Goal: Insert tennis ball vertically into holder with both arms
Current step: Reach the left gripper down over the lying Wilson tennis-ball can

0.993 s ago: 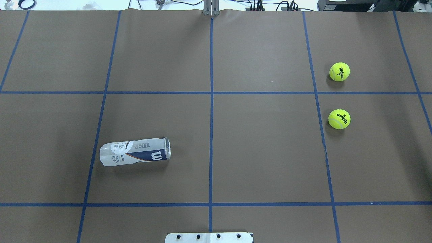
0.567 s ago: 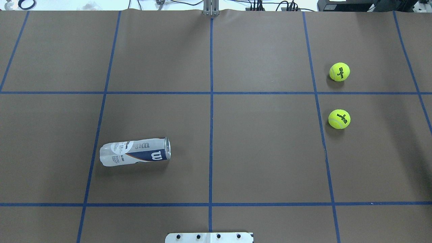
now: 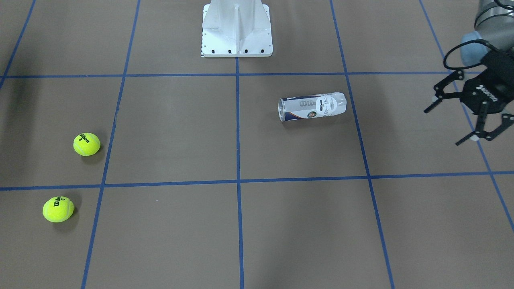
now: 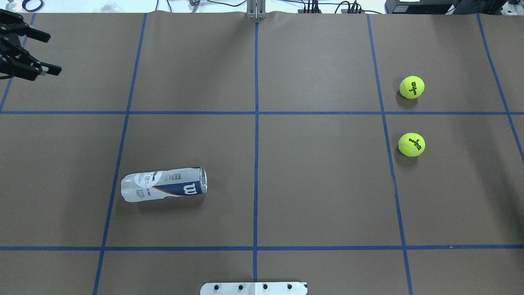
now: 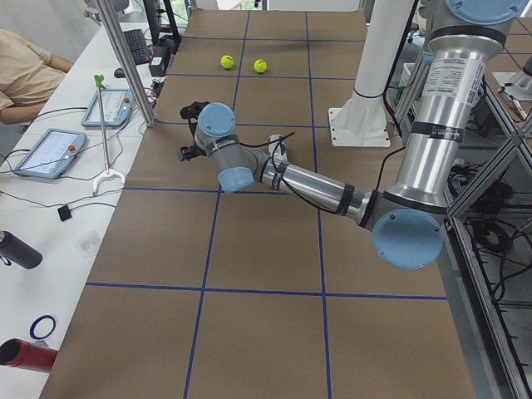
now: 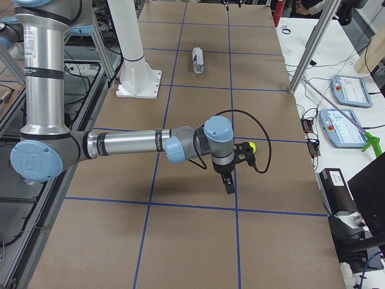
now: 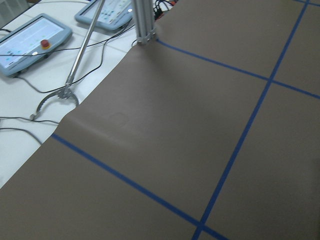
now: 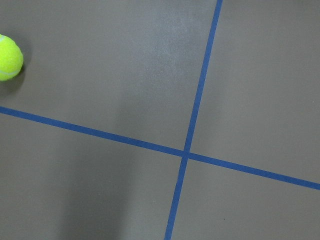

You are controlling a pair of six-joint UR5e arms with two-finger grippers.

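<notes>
Quick count: two tennis balls, a far ball (image 4: 412,87) and a near ball (image 4: 412,144). Just one can (image 4: 163,185). Two arms, the left arm (image 5: 307,179) and the right arm (image 6: 126,144). One white base (image 3: 237,28). Off to the side, two pendants, a far pendant (image 6: 350,91) and a near pendant (image 6: 343,127). One person (image 5: 25,66), only partly in shot.

Surface (image 4: 319,184): we see brown covering under a blue tape grid (image 4: 256,164).
Holder (image 4: 163,185): we see it lying sideways.
Far ball (image 4: 412,87), near ball (image 4: 411,144): well apart from holder.
</notes>
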